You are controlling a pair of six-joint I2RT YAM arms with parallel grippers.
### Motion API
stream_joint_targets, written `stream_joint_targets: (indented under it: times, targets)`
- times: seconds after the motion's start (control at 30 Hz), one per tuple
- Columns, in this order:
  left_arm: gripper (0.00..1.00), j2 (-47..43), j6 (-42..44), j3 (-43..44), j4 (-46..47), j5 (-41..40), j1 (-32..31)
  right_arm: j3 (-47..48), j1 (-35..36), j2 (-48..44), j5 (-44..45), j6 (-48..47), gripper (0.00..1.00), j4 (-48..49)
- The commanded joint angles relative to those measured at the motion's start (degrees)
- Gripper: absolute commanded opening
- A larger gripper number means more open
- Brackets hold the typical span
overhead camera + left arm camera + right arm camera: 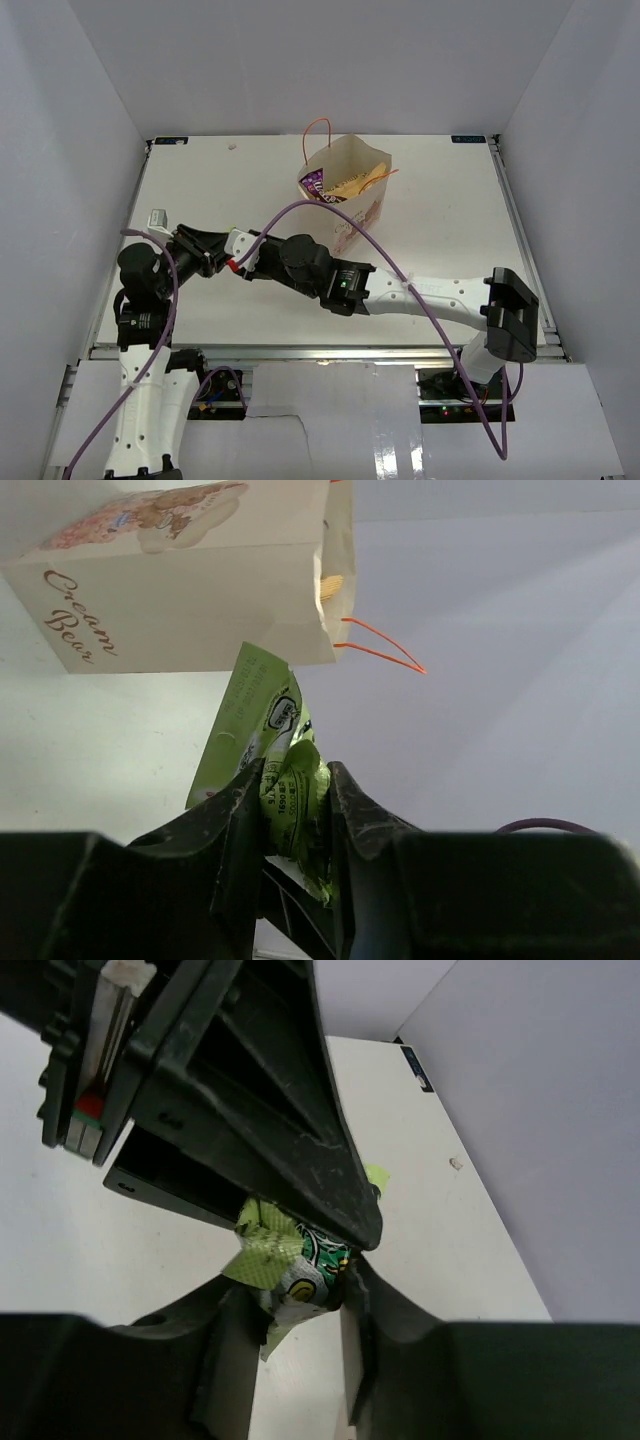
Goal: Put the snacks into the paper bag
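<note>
Pinching green packet (288, 792): left tool (295, 776); right tool (298, 1286) grips same packet.

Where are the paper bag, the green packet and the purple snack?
paper bag (190, 610): left wrist view, its printed side.
green packet (252, 705): left wrist view, its flat upper end.
purple snack (314, 181): top view, the end showing inside the bag.

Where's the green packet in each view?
Top external: hidden where the left gripper meets the right gripper, left of centre.
Left wrist: green packet at centre, pinched in the left fingers, below the paper bag.
Right wrist: lower centre, between the right fingers.
Shared landmark: the left gripper, in all three views.
</note>
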Motion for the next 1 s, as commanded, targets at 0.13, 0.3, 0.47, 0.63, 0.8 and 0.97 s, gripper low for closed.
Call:
stream_joint_targets:
  times: [0.13, 0.3, 0.47, 0.63, 0.8, 0.97]
  targets:
    - [0.66, 0.37, 0.11, 0.51, -1.48, 0.61, -0.04, 4.25, -0.34, -0.93, -4.49, 0.19, 0.08, -0.52]
    - [0.79, 2.3, 5.72, 4.98, -2.36, -2.36, 0.05, 2.84, -1.13, -3.64, -5.02, -0.51, 0.08, -1.74]
    - [0.83, 7.31, 18.81, 15.08, -14.29, -11.84, 0.05, 4.94, -5.68, -7.25, -7.3, -0.43, 0.08, -3.94]
    - [0.86, 9.69, 30.06, 21.87, -24.86, -23.64, -0.03, 11.01, -16.74, -11.99, -19.75, 1.6, 0.08, -13.15]
    - [0.86, 7.06, 34.39, 20.74, -25.83, -24.35, 0.05, 14.98, -26.26, -15.42, -23.75, 1.52, 0.08, -18.27]
    - [0.88, 5.21, 35.09, 18.27, -25.74, -22.59, -0.04, 10.41, -34.26, -16.13, -24.0, -0.77, 0.08, -19.41]
